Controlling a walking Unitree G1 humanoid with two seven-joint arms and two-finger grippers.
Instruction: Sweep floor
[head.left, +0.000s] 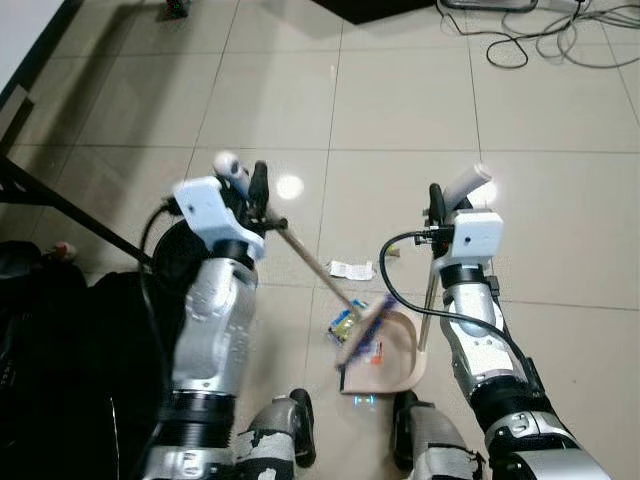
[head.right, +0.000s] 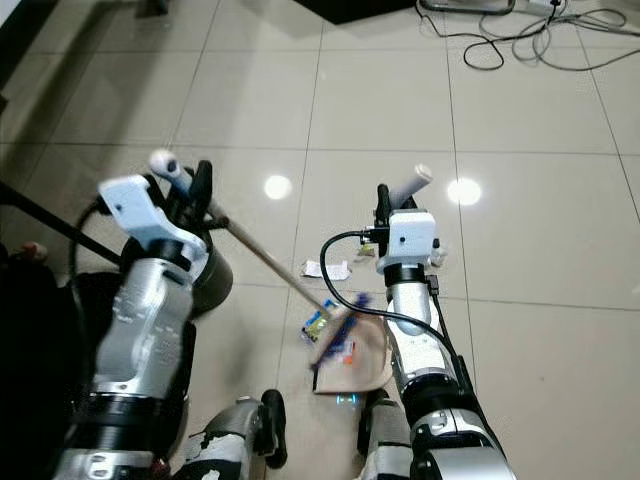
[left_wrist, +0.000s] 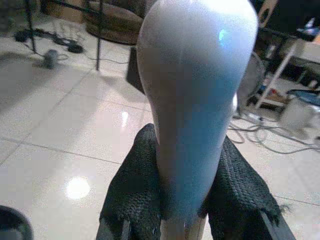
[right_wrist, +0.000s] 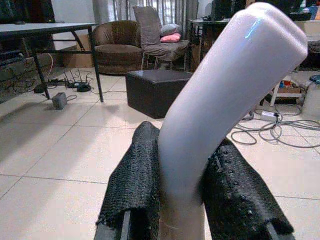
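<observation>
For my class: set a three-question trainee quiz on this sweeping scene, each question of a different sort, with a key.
1. True or false: the left gripper is shut on the broom handle.
2. Multiple choice: the broom head is at
A. the mouth of the dustpan
B. the cables
C. the black bin
3. Fill in: the white scrap of paper lies on the ____, outside the dustpan.

Key
1. True; its fingers clamp the handle's white end.
2. A. The right gripper holds the dustpan's upright handle.
3. floor
</observation>
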